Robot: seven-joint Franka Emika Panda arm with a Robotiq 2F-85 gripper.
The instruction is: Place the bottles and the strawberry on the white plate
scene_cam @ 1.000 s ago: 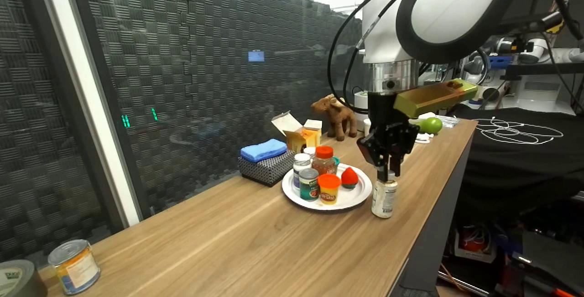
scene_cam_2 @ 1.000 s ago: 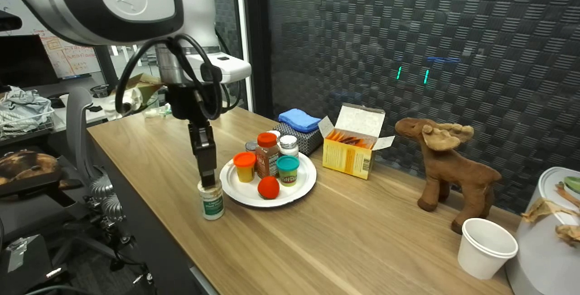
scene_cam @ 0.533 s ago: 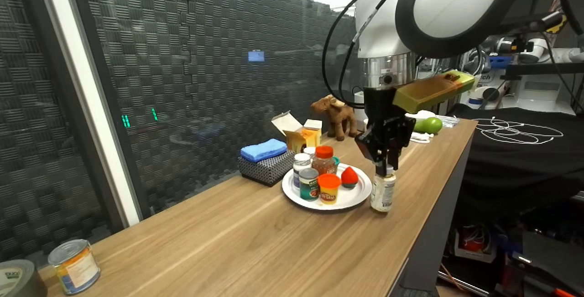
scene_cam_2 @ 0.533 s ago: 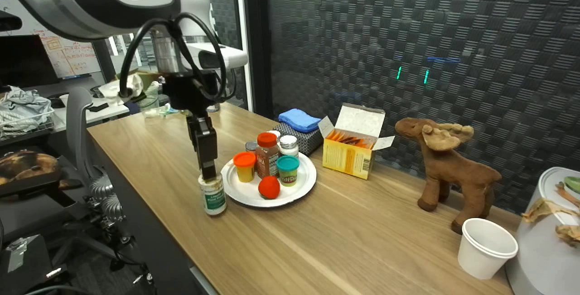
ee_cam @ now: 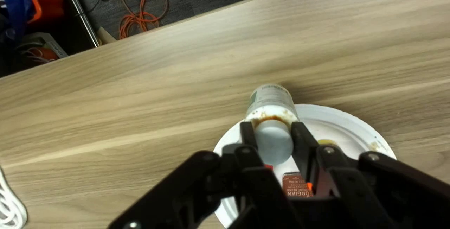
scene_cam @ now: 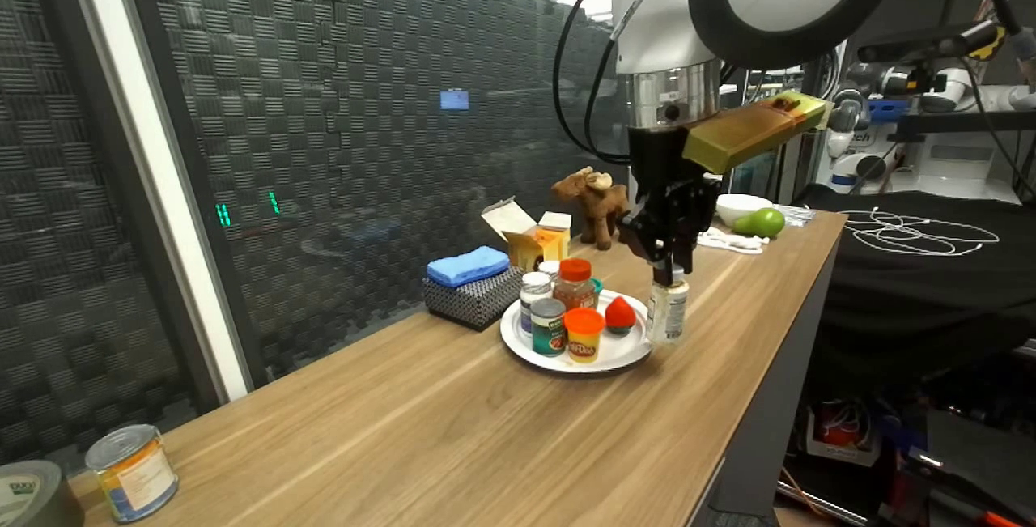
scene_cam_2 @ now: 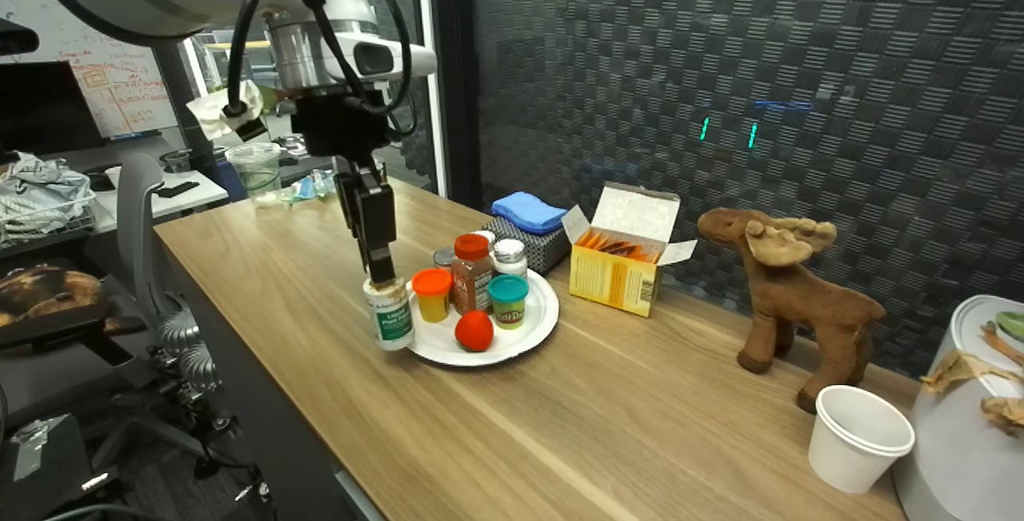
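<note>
My gripper (ee_cam: 272,130) is shut on the cap of a white bottle (ee_cam: 270,97) with a green label (scene_cam_2: 393,322). The bottle hangs slightly tilted, apparently just above the table, beside and partly over the rim of the white plate (scene_cam_2: 538,330). On the plate are the red strawberry (scene_cam_2: 474,332), a red-capped brown bottle (scene_cam_2: 472,274), an orange-lidded tub (scene_cam_2: 433,305), a teal-lidded tub (scene_cam_2: 508,313) and a white bottle (scene_cam: 534,294). Another white-capped bottle behind it is mostly hidden. A green-labelled tin can (scene_cam: 549,333) is also on the plate.
A grey textured box (scene_cam: 469,300) with a blue cloth (scene_cam: 468,266) and an open yellow box (scene_cam_2: 612,281) stand behind the plate. A plush moose (scene_cam_2: 788,297) and white cups (scene_cam_2: 856,441) are farther along. A can (scene_cam: 133,474) stands near a tape roll (scene_cam: 32,495).
My gripper has risen with the white bottle, lifting it off the table and carrying it toward the plate's rim. The things on the plate have not visibly moved.
</note>
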